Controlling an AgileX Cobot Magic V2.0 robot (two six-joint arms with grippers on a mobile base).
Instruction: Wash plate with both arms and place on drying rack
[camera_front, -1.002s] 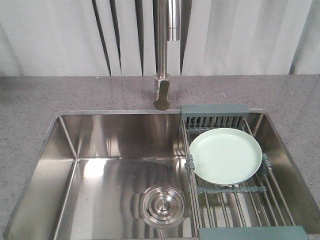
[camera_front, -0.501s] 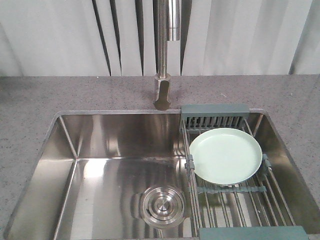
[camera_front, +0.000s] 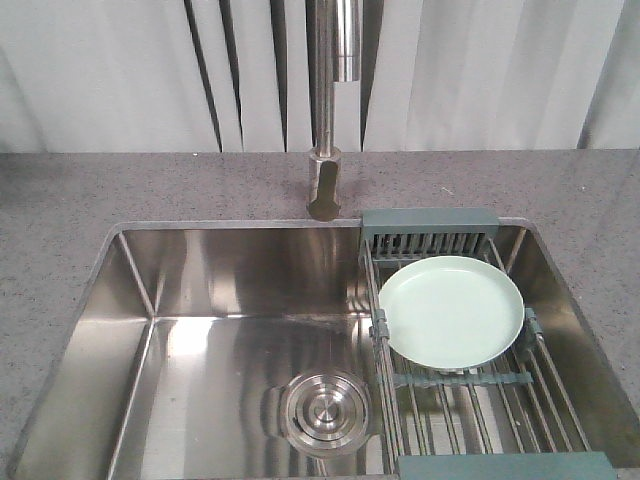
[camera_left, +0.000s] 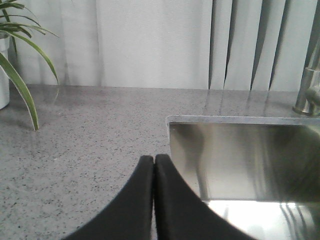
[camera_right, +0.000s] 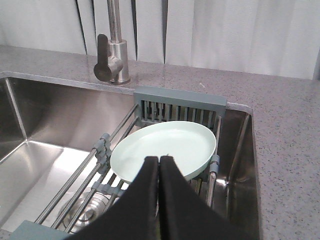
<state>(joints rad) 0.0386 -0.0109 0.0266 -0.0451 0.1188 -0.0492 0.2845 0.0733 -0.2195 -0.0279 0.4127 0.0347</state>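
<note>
Both grippers pressed closed on nothing, plate lying flat on the drying rack.

The left gripper (camera_left: 153, 162) has its two black fingers together with no gap and nothing between them, tips over the grey stone counter (camera_left: 85, 140) beside the sink's left rim; a potted plant's leaves (camera_left: 20, 75) hang at ten o'clock from them. The right gripper (camera_right: 159, 162) is likewise closed and empty, its tips in front of the near rim of the plate (camera_right: 165, 150); whether they touch it I cannot tell. In the front view the pale green plate (camera_front: 451, 311) rests on the steel rods of the drying rack (camera_front: 455, 400) across the right side of the sink (camera_front: 200, 300), the slotted holder at its twelve o'clock, the tap (camera_front: 325, 150) at eleven, the round drain (camera_front: 324, 411) at eight.
</note>
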